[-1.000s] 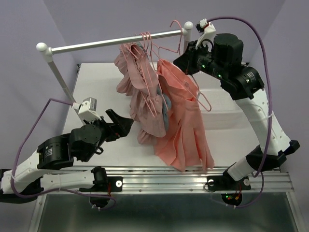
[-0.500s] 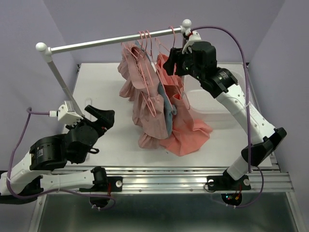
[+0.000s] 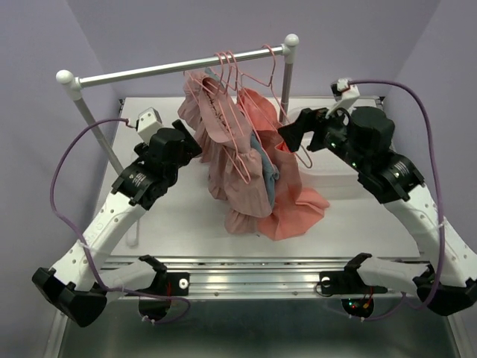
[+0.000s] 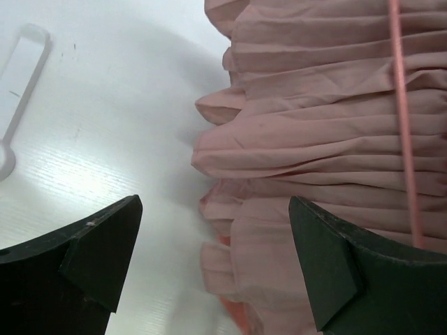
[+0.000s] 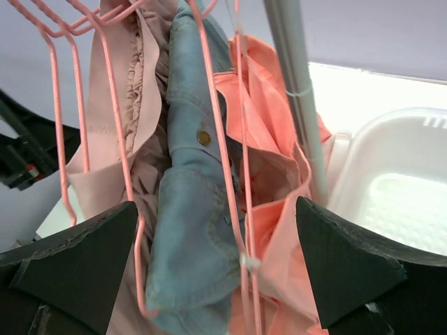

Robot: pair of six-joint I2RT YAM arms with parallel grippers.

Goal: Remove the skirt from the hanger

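The salmon-coral skirt (image 3: pixel 292 183) hangs at the right of the bunch, its hem crumpled on the table. Its thin pink hanger (image 3: pixel 273 77) is hooked on the rail (image 3: pixel 149 72) near the right post. My right gripper (image 3: pixel 288 134) stands open just right of the skirt, holding nothing. In the right wrist view the skirt (image 5: pixel 279 209) and the hanger wires (image 5: pixel 241 174) lie ahead of the open right gripper (image 5: pixel 216 258). My left gripper (image 3: pixel 192 142) is open beside the paler ruffled garment (image 4: pixel 314 139). Between its tips the left gripper (image 4: pixel 213 258) holds nothing.
A narrow blue-grey garment (image 5: pixel 195 230) hangs between the ruffled one and the skirt. More pink hangers (image 3: pixel 226 63) share the rail. The right post (image 5: pixel 293 91) stands behind the skirt. A white tray (image 3: pixel 344 160) lies on the table to the right.
My right gripper opened, let go of the hanger at the rail and drew back down to the right. My left arm swung forward up to the garments. The skirt's hem slumped onto the table.
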